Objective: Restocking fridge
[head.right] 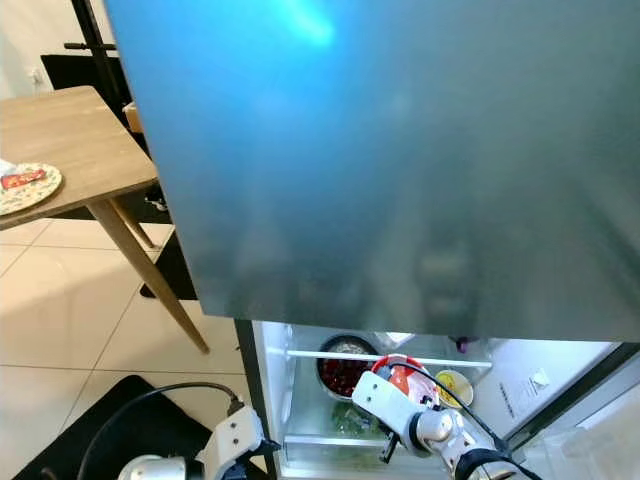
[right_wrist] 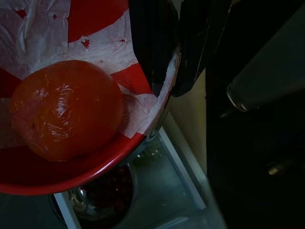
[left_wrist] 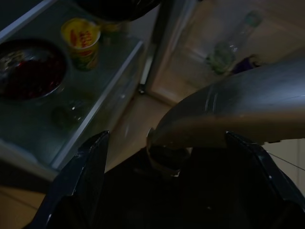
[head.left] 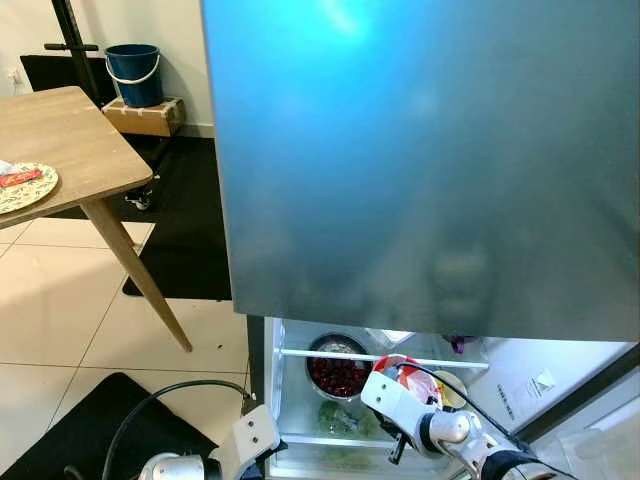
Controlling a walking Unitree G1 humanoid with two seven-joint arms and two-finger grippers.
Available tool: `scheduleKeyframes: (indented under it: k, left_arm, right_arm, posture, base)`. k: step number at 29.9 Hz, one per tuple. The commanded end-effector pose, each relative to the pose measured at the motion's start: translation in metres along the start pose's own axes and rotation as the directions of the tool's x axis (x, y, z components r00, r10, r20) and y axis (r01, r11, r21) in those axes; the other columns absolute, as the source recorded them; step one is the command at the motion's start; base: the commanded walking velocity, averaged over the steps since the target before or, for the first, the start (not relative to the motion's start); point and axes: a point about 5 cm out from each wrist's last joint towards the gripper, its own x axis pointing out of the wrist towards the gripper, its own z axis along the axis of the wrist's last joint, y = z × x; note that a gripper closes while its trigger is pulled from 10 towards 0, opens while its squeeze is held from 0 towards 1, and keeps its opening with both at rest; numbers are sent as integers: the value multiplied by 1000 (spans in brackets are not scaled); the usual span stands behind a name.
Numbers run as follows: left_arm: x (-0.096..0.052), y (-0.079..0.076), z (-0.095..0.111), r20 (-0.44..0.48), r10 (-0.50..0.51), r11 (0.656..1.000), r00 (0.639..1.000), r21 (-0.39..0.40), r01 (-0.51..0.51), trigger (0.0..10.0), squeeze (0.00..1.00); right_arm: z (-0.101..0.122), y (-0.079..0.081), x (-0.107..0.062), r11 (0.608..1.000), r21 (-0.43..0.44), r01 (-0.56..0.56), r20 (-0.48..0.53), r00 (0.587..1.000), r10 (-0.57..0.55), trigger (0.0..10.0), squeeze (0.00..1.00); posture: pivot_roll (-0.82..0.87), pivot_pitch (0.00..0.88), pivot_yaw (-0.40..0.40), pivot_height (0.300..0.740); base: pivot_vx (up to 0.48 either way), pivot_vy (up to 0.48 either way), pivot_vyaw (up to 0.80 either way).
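Red bowl (right_wrist: 71, 167) lined with torn white paper, glossy rim, holding one round orange-red fruit (right_wrist: 66, 109) wrapped in clear film; film creased and shiny over the skin. Bowl held at the open lower fridge compartment (head.left: 290, 400), above the metal bowl of dark red cherries (head.left: 336, 372) on the glass shelf; seen in the head views as a red-and-white patch (head.left: 400, 368) just right of the cherries. Right gripper (right_wrist: 177, 52) closed on the red bowl's rim, one black finger inside over the paper lining, the other outside the wall, rim pinched between. Right arm (head.left: 440, 425) silver, reaching up from lower right into the compartment, wrist bent toward the shelf. Small yellow cup (left_wrist: 81, 43) with printed lid standing on the same shelf beside the cherries, near the shelf's edge. Green produce dim beneath the glass shelf (head.left: 340, 418). Upper fridge door (head.left: 430, 160) grey-blue, closed, spanning most of the head views. Left gripper (left_wrist: 171, 157) low, just outside the compartment's left edge, fingers spread wide apart, nothing between them; left wrist (head.left: 250, 435) white, with a black cable looping off over a dark mat. Wooden table (head.left: 70, 140) at left with a patterned plate (head.left: 25, 187); blue bucket (head.left: 133, 73) on a box by the far wall.
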Motion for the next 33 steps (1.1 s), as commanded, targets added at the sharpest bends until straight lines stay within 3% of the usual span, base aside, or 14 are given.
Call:
scheduleKeyframes:
  k: [1,12,28,33]
  left_arm:
    - [0,-1,-4,1,30,1000,1000,-8,-30,10000,0]
    - [3,1,-6,7,159,987,987,1,-159,10000,0]
    - [6,15,8,66,300,951,952,51,-304,10000,0]
    - [5,19,10,85,342,935,936,64,-348,10000,0]
  right_arm:
    - [1,-7,-3,1000,20,24,18,1000,-25,10000,0]
    - [-1,-7,-4,998,59,3,24,1000,-4,10000,0]
    - [7,3,0,996,-51,-77,37,996,79,10000,0]
    - [14,12,4,990,-69,-127,71,989,132,10000,0]
  posture:
    - [-67,54,-62,655]
    - [-65,65,-62,625]
    - [-68,76,-63,560]
    - [-65,76,-65,540]
  base:
    - [0,0,0]
    - [0,0,0]
    - [0,0,0]
    - [0,0,0]
